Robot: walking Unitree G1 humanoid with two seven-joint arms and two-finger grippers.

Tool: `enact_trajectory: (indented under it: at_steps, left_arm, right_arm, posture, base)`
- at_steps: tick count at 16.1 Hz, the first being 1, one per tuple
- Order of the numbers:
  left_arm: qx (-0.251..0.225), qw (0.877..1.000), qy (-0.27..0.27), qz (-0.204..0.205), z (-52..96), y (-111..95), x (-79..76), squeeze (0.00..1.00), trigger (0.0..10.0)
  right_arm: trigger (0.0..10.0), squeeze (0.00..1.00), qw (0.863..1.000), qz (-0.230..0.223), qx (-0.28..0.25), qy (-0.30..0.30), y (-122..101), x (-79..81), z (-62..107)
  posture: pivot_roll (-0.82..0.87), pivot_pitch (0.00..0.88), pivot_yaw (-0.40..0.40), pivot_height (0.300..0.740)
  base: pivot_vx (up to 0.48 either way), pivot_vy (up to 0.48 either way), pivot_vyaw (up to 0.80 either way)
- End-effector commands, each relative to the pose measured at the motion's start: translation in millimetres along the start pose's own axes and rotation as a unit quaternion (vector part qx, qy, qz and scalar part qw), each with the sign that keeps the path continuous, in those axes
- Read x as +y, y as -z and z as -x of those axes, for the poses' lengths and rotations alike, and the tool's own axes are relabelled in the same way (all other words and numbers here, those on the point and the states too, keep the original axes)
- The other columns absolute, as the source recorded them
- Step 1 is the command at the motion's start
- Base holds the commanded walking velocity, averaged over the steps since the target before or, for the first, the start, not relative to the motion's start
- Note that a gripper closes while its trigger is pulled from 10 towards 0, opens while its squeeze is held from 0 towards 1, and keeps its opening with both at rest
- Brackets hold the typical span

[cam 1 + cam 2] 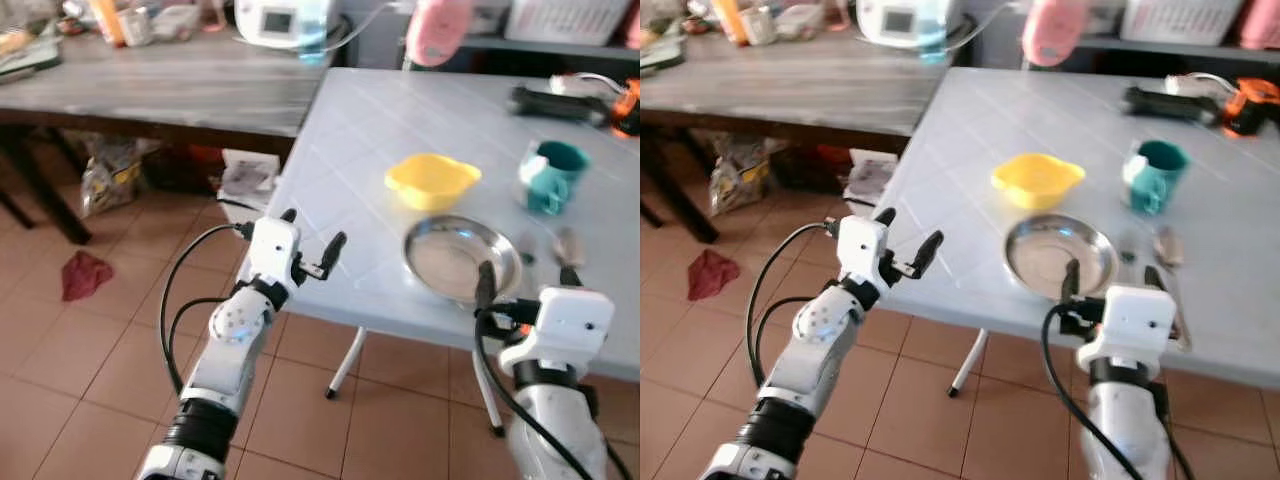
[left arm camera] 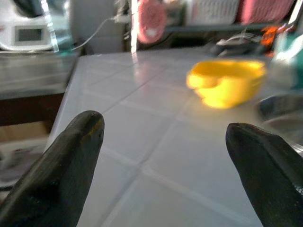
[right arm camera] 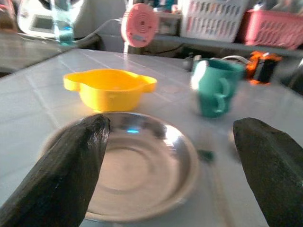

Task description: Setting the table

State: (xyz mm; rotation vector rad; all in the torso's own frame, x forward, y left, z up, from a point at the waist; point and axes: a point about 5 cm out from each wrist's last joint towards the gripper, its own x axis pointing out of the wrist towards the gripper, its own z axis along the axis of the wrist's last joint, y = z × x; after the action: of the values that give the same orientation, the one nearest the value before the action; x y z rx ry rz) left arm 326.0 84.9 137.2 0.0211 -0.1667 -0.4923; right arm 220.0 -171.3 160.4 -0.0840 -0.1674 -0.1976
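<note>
Facing the grey table [image 1: 350, 150], the right gripper [image 3: 170, 161] hangs with fingers spread wide, empty, just short of the steel plate [image 1: 462, 257] lying straight ahead at the near edge. Beyond sit the yellow bowl [image 1: 432, 180] and teal mug [image 1: 552, 173]; the left gripper [image 1: 312, 245], also wide and empty, stands farther off at the table's corner.

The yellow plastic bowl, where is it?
The yellow plastic bowl sits on the pale tiled table, just behind the round steel plate and left of the teal mug.

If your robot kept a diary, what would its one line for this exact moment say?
table setting | left gripper open at table corner | right gripper open before steel plate | yellow bowl, teal mug behind plate
</note>
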Motion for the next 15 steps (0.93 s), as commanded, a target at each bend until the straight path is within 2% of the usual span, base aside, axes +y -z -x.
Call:
enact_trajectory:
  at_steps: [1, 7, 9, 10, 11, 13, 14, 15]
  left_arm:
    - [0.005, 1.0, 0.003, 0.002, 0.1, 1, -1.6, 0.0, 10.0]
    - [0.015, 1.0, 0.013, 0.003, 1.7, 6, -6.1, 0.0, 10.0]
    - [0.016, 1.0, 0.021, 0.007, 3.6, 8, -8.5, 0.0, 10.0]
    - [0.015, 1.0, 0.025, -0.006, 5.5, 9, -8.2, 0.0, 10.0]
    - [0.018, 0.999, 0.028, -0.01, 9.6, 11, -5.2, 0.0, 10.0]
    - [0.03, 0.999, 0.046, -0.002, 15.4, 14, 0.9, 0.0, 10.0]
    - [0.045, 0.998, 0.047, 0.017, 17.7, 18, 4.4, 0.0, 10.0]
    - [0.056, 0.996, 0.063, 0.03, 19.4, 20, 6.0, 0.0, 10.0]
  right_arm:
    - [10.0, 0.0, 1.0, 0.003, 0.006, 0.002, 1, -3.1, 2.8]
    - [10.0, 0.0, 1.0, 0.011, 0.001, 0.0, -1, -2.1, 3.5]
    - [10.0, 0.0, 0.999, 0.037, 0.006, 0.005, -1, -2.1, 2.2]
    - [10.0, 0.0, 0.998, 0.054, 0.009, 0.012, 0, -2.3, 0.2]
    - [10.0, 0.0, 1.0, 0.018, 0.004, 0.007, -3, 0.1, -1.3]
    - [10.0, 0.0, 1.0, 0.001, 0.001, 0.015, -8, -1.6, -2.4]
    - [10.0, 0.0, 0.999, -0.031, -0.004, 0.006, -11, -0.8, -1.9]
    - [10.0, 0.0, 1.0, -0.023, 0.0, 0.015, -12, -2.5, -2.1]
  posture:
    - [-0.05, 0.115, 0.047, 0.714]
    - [-0.06, 0.115, 0.043, 0.714]
    - [-0.05, 0.116, 0.041, 0.714]
    - [-0.05, 0.118, 0.04, 0.714]
    - [-0.05, 0.12, 0.038, 0.714]
    - [-0.05, 0.123, 0.033, 0.714]
    - [-0.05, 0.125, 0.03, 0.714]
    - [-0.05, 0.125, 0.029, 0.714]
  base:
    - [0.322, 0.0, 0.0]
    - [0.254, 0.0, 0.0]
    - [0.0, 0.0, 0.0]
    - [0.0, 0.0, 0.0]
    - [0.0, 0.0, 0.0]
    - [0.0, 0.0, 0.0]
    - [0.0, 0.0, 0.0]
    - [0.0, 0.0, 0.0]
